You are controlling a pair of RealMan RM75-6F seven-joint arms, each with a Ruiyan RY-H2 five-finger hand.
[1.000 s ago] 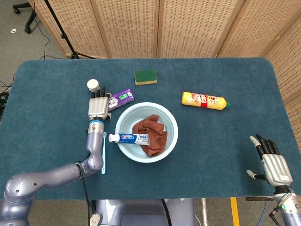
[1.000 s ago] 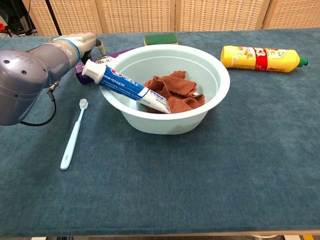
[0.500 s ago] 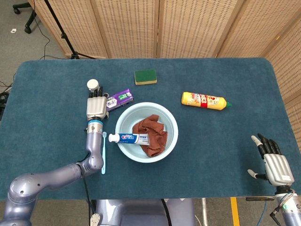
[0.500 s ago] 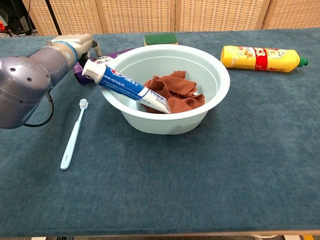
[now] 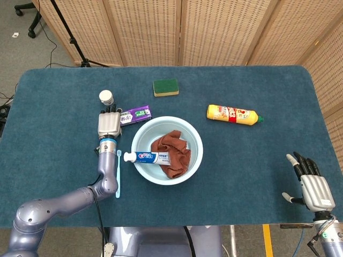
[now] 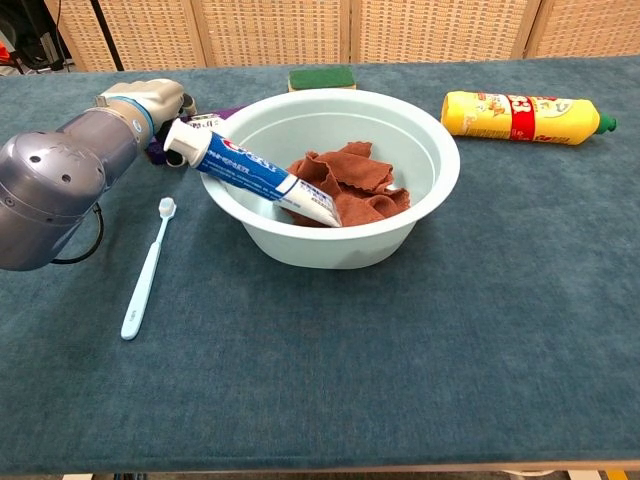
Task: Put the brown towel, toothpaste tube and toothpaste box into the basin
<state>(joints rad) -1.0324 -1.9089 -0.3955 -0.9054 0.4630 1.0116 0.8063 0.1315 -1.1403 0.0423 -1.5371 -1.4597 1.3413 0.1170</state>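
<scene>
- Bench (image 5: 257,176): nothing to fix here; the box was left outside.
- Basin (image 5: 195,140) sat mid-bench, already holding the brown towel (image 5: 174,152) and toothpaste tube (image 5: 150,157); tube lay left-right, cap over the left rim.
- Left hand (image 5: 109,124) was at the box's left end, fingertips touching it; can't tell whether it had a grip. Best to clamp across the narrow faces, lift over the rim.
- Right hand (image 5: 311,184) was idle near the bench's right corner, fingers spread, holding nothing.
- Toothpaste box (image 5: 135,114) lay flat just beyond the basin's upper-left rim, long axis roughly left-right, right end tilted slightly away.
</scene>
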